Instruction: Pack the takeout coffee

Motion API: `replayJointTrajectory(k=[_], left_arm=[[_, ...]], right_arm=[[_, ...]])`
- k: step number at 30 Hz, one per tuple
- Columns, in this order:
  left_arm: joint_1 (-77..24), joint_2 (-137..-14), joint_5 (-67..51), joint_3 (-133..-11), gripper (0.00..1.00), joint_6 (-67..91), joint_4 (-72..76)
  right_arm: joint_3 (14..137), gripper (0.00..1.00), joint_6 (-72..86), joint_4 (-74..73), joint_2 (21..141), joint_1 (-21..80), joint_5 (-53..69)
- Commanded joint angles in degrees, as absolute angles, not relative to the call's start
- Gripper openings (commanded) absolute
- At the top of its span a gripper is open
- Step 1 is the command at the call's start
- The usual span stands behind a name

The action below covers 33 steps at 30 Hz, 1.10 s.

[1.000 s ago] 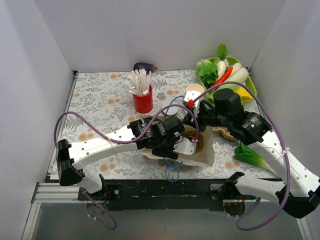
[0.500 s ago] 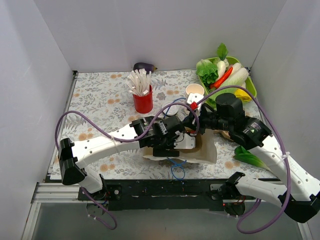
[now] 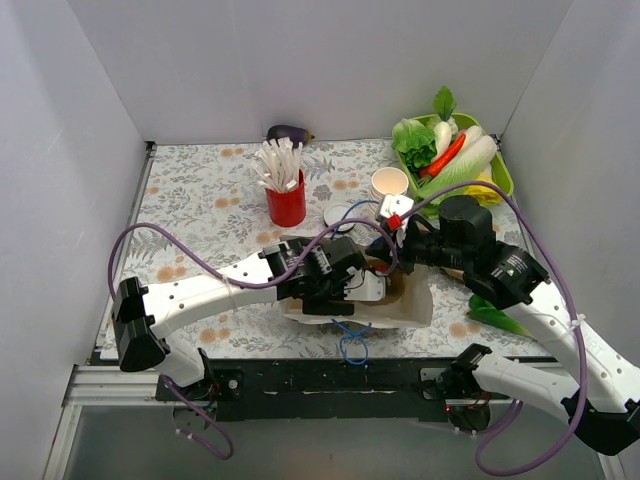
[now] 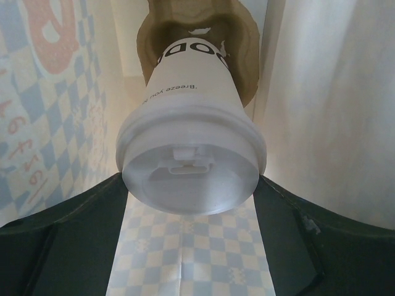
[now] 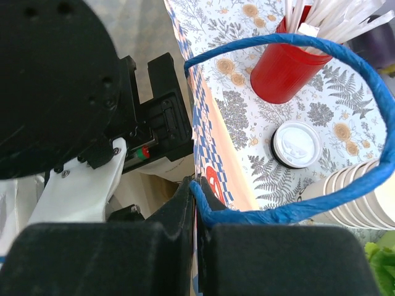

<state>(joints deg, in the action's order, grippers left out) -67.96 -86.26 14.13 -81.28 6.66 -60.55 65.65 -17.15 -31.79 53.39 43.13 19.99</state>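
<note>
Obs.: the small cream-white paper cup with the round white plastic lid (image 4: 190,123) is lying inside the white paper bag with the blue check print (image 3: 412,303). The bag is standing upright on the floral surface (image 3: 200,200), near centre. The cup's base is pointing at the brown moulded-pulp carrier (image 4: 242,29) deep in the bag. I cannot tell whether the base is seating in a socket.

Left end effector (image 4: 190,185): its jaws are standing wide apart and appear to be bearing on the two sides of the lid rim, so I am judging the cup to be gripped.

Right end effector (image 5: 196,185): its jaws are pressed together, pinching the blue cord handle (image 5: 370,92) and holding the bag mouth up.

Risks, judged:
- The grip is sitting at the lid, not on the cup wall. Squeezing or twisting there is likely to be loosening the lid.
- If the base is missing the carrier socket, letting go is leaving the cup free to tip over inside the bag.
- The thin cord may be slipping between the right jaws. The mouth would then be sagging onto the left arm and blocking its way out.
- A sideways pull on the handle is liable to be dragging the bag and tilting the carrier.
- Pulling the left arm out may be catching the paper wall and drawing the cup back with it.
</note>
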Motion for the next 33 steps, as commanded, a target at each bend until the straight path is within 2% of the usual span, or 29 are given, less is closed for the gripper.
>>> replayJointTrajectory(k=[1,22,33], left_arm=[[-67.06,-82.88,17.23,-80.07,0.00,5.10,-57.48],[-67.32,-80.33,18.81,-75.24,0.00,-1.93,-47.82],[-67.24,-79.63,16.35,-74.89,0.00,-4.04,-46.93]], right_arm=[[64.16,0.01,-19.07,-27.51,49.49,43.51,21.36],[62.93,0.01,-16.97,-25.14,48.60,43.51,25.31],[62.49,0.01,-13.80,-23.82,49.66,43.42,21.71]])
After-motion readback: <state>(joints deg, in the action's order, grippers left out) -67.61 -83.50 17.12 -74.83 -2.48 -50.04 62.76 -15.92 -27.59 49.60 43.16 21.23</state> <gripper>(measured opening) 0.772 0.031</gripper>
